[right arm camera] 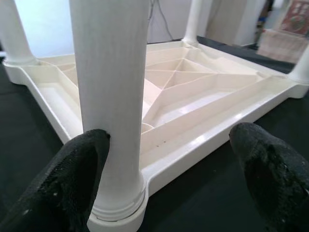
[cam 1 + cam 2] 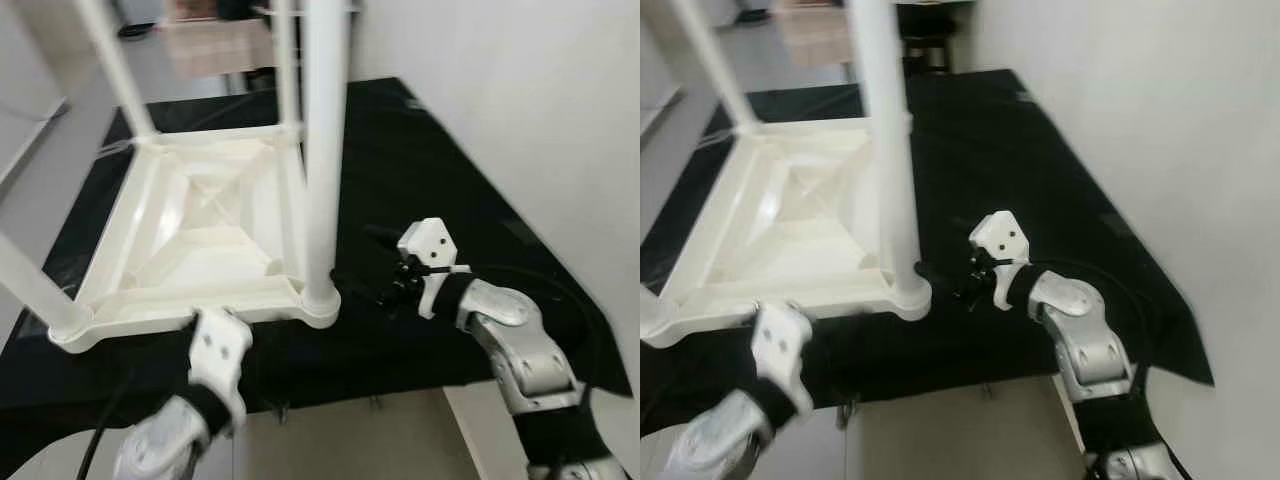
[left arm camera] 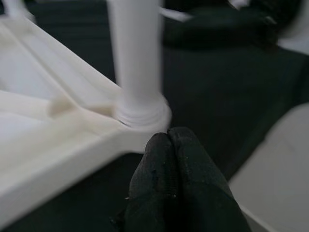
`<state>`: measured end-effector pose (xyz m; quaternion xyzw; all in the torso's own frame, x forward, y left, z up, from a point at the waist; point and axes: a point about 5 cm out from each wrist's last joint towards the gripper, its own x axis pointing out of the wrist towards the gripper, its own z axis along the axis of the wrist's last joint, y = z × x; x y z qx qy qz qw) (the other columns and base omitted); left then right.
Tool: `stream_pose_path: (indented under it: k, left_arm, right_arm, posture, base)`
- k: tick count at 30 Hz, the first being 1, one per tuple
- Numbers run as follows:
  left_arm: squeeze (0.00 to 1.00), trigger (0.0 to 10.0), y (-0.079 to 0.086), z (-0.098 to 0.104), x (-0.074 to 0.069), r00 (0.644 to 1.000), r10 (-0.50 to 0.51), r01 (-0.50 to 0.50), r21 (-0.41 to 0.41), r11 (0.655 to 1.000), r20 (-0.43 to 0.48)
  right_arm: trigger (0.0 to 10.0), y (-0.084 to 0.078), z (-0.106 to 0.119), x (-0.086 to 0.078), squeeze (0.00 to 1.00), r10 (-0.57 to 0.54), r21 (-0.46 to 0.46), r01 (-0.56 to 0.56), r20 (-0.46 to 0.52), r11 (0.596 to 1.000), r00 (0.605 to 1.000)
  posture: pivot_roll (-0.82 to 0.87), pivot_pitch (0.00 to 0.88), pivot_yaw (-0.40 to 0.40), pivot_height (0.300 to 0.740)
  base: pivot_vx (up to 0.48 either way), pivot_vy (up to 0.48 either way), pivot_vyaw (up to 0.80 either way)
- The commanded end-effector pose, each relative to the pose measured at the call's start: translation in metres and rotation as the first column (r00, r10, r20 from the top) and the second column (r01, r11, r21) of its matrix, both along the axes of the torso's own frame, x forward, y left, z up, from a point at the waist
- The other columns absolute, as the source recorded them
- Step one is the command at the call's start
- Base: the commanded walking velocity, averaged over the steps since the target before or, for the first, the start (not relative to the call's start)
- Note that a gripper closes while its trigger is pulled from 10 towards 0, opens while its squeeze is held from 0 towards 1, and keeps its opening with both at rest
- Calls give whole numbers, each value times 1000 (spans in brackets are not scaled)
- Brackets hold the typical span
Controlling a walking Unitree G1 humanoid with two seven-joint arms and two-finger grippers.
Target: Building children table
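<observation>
So I'm looking down at the white plastic table, which sits upside down on a black cloth, ribbed underside facing up and its legs sticking straight up. The near leg is the one I'm working at, planted in the table's corner socket closest to the robot. My right gripper is just beside that leg's base, on the cloth to the right of the table corner, and its fingers are spread wide. In the right wrist view one black finger is touching the leg low down near the threaded collar, while the other finger hangs well apart off to the side of the table's rim, so it's got nothing clamped. My left gripper is at the near edge of the table, just in front of the rim, between the near leg and the table's left corner leg. Its two fingertips are pressed together with nothing between them, pointing at the base of the near leg, and close to the rim. Past the far side of the table there's pale floor, and a white wall runs along the right of the cloth. Head views are a bit blurry.
</observation>
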<state>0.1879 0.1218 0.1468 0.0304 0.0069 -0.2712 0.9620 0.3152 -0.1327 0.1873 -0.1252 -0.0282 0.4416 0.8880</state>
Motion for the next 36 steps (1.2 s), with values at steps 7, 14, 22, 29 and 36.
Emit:
stream_pose_path:
  k: [7, 14, 22, 29, 36]
  left_arm:
    - [0, 10000, 8, 6, -4, 998, 61, -61, -27, 998, 15]
    - [0, 10000, 10, 10, -16, 999, 42, -40, -71, 997, 18]
    - [0, 10000, 11, 11, -22, 999, 39, -37, -89, 995, 26]
    - [0, 10000, 14, 13, -22, 998, 53, -50, -92, 995, 36]
    - [0, 10000, 15, 14, -20, 997, 57, -53, -96, 994, 42]
  right_arm:
    - [10000, 20, 1, 14, 0, 110, 31, -109, -41, 994, 993]
    - [10000, 27, -6, 23, 0, 270, -44, -276, -96, 960, 958]
    - [10000, 43, 2, 25, 0, 340, -22, -342, -73, 939, 938]
    - [9098, 55, 3, 28, 0, 350, 30, -349, -54, 937, 935]
    - [0, 25, 13, 36, 0, 298, 100, -293, -45, 951, 953]
  posture:
    - [41, 137, -33, 740]
    - [65, 166, -44, 740]
    - [75, 180, -50, 740]
    - [79, 179, -49, 740]
    - [68, 180, -47, 740]
  base:
    - [0, 0, 0]
    - [0, 0, 0]
    - [0, 0, 0]
    - [0, 0, 0]
    - [0, 0, 0]
